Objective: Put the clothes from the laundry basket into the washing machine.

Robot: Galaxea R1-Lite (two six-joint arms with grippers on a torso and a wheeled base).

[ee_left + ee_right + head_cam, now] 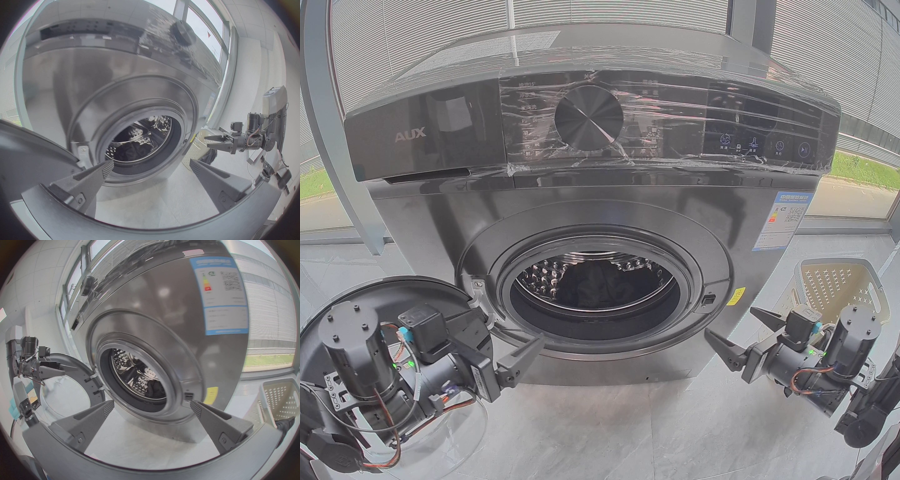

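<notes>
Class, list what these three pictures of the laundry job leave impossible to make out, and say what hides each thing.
Head view: the floor of the laundry basket, hidden by the right arm and its own wall; whether clothes remain is unclear.
All views: the dark clothes in the drum; how many pieces, too dark to tell.
Right wrist view: a dark shape by the basket, cut off by the edge.

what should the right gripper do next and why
Probably swing the right gripper toward the laundry basket beside it. The gripper is open and empty, and dark clothes already lie inside the washing machine. The basket's bottom is hidden, so more may remain there to pick up.
</notes>
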